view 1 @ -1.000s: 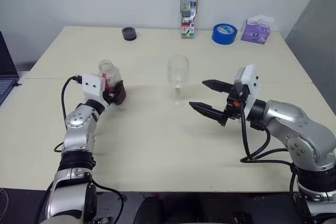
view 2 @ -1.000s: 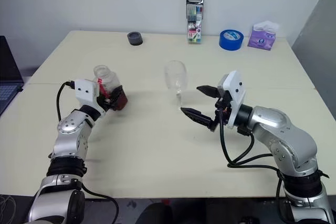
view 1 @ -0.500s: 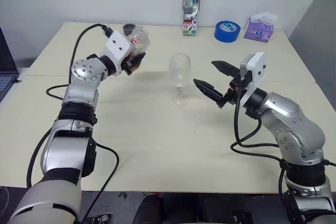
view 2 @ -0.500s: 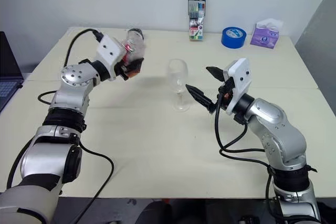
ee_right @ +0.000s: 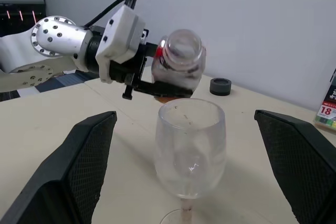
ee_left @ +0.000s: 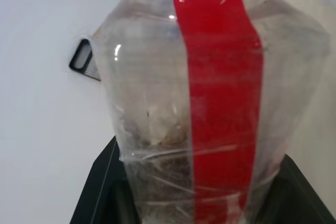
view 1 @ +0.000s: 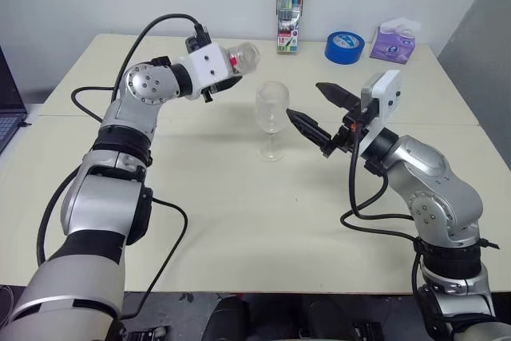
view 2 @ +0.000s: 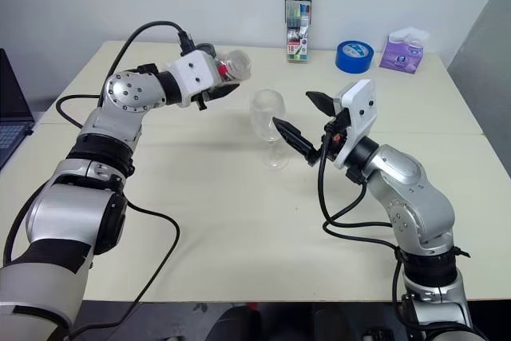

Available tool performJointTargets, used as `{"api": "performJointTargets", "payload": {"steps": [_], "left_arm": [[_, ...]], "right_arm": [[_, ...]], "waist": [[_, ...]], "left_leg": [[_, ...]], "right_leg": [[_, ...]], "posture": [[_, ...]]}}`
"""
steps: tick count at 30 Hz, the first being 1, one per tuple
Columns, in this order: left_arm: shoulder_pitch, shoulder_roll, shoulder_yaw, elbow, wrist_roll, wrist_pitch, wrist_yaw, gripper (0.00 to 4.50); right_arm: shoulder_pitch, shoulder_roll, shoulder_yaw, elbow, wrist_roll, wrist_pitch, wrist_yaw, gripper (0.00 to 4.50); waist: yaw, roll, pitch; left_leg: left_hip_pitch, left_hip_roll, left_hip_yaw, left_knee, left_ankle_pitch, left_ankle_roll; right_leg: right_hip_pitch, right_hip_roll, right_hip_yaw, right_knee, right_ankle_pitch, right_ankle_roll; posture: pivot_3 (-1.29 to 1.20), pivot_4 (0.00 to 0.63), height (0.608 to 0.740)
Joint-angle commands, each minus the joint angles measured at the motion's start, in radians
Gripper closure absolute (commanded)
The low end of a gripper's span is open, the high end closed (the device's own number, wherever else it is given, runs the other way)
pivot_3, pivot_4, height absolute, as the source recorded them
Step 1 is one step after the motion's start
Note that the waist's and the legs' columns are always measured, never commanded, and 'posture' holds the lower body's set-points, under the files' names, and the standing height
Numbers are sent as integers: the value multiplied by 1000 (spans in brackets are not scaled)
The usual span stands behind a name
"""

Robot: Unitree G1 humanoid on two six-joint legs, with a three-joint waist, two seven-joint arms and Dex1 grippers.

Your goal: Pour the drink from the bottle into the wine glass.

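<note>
My left gripper (view 1: 226, 71) is shut on the bottle (view 1: 241, 57), a small clear one with a red strip (ee_left: 215, 87). It is held in the air to the left of and above the wine glass (view 1: 271, 114), lying nearly level, its uncapped mouth facing the glass. The drink (ee_right: 170, 88) shows dark red-brown low in the bottle's body. The wine glass (ee_right: 190, 145) stands upright mid-table and its bowl looks clear. My right gripper (view 1: 303, 100) is open just right of the bowl, fingers (ee_right: 89, 166) spread wide, holding nothing.
Along the table's (view 1: 239, 229) far edge stand a marker case (view 1: 289, 15), a blue tape roll (view 1: 342, 47) and a purple tissue pack (view 1: 390, 44). A dark round lid (ee_right: 220, 85) lies behind the left arm. A laptop (view 1: 6, 109) sits past the left edge.
My left arm lifted the bottle off the table, carried it up and right toward the glass and rolled it nearly level. My right gripper rose a little, still open beside the glass.
</note>
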Motion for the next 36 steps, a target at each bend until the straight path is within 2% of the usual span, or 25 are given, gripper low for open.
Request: {"api": "performJointTargets", "payload": {"steps": [1, 9, 36], "left_arm": [[-75, 34, -17, 2, 51, -73, 52, 2703], [-143, 44, -86, 71, 163, -146, 131, 2703], [-266, 54, -225, 151, 377, -263, 329, 2703]], "right_arm": [[24, 9, -12, -64, 11, -37, 5, 0], [100, -5, 37, -101, -42, -93, 27, 0], [77, 22, 43, -112, -41, -73, -16, 0]], "waist": [[0, 0, 0], [0, 0, 0], [-2, 0, 0]], "left_leg": [[0, 0, 0, 0, 0, 0], [0, -2, 0, 0, 1, 1], [0, -4, 0, 2, 1, 1]], "right_leg": [[0, 0, 0, 0, 0, 0], [0, -2, -1, 1, 0, 0], [0, -3, -2, 3, 0, 0]], "posture": [[0, 150, 740], [0, 150, 740], [0, 150, 740]]}}
